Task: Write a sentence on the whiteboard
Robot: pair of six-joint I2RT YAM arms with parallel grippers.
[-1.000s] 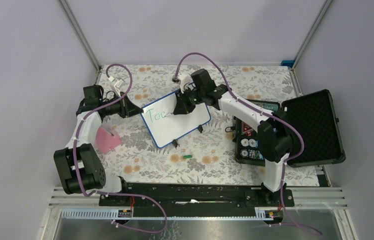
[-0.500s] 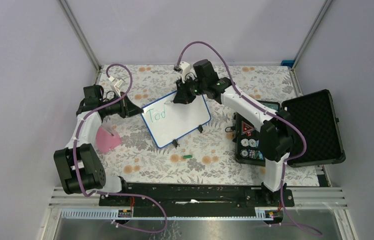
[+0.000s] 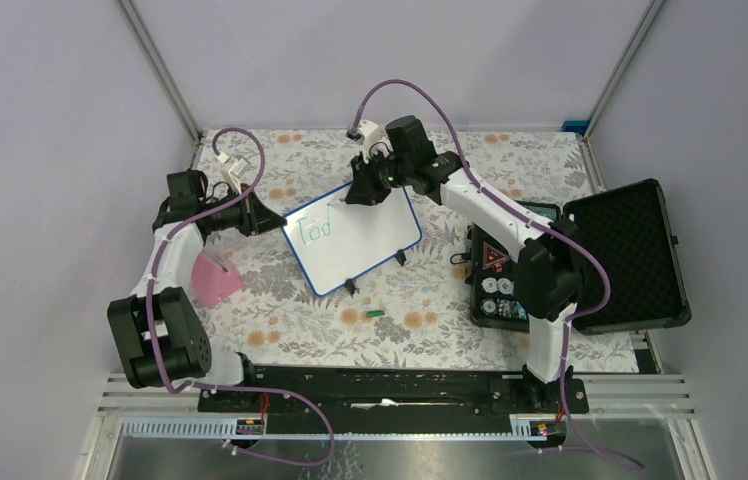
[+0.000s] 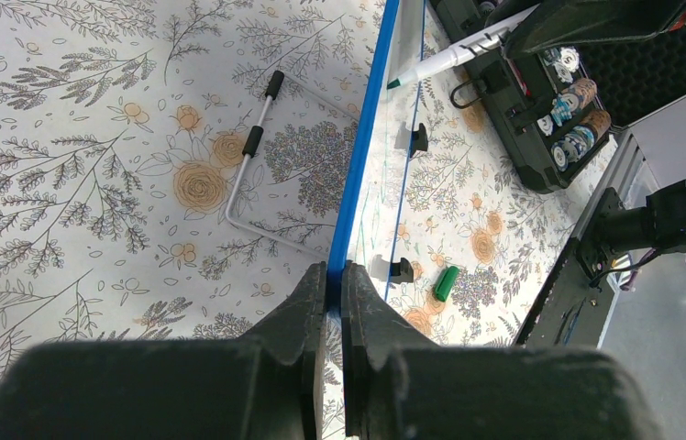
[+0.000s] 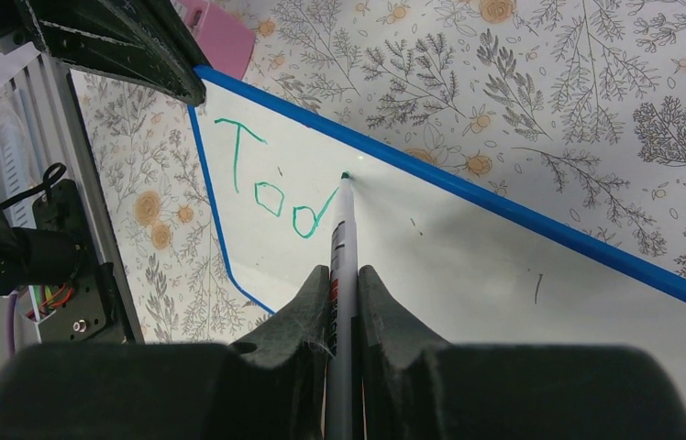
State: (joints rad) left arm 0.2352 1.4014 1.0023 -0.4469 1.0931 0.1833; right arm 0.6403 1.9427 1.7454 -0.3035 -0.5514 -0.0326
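A blue-framed whiteboard [image 3: 360, 240] stands tilted on the table, with green letters "Tod" at its upper left [image 5: 271, 197]. My left gripper [image 4: 333, 275] is shut on the board's blue edge [image 4: 358, 165]; it shows at the board's left corner in the top view [image 3: 272, 222]. My right gripper [image 5: 343, 275] is shut on a white marker [image 5: 343, 247]. The marker's green tip [image 5: 345, 175] touches the board at the top of the "d"'s stem, near the top frame. From above, the right gripper [image 3: 362, 192] is over the board's top edge.
A green marker cap [image 3: 376, 314] lies on the floral cloth in front of the board. A pink object [image 3: 213, 279] sits left of it. An open black case [image 3: 590, 260] with small items stands at the right. The board's wire stand [image 4: 257, 147] shows behind it.
The "c" has been closed into a "d", so the writing now reads "Tod". The right gripper moved up toward the board's top edge with the marker. The left arm has not moved.
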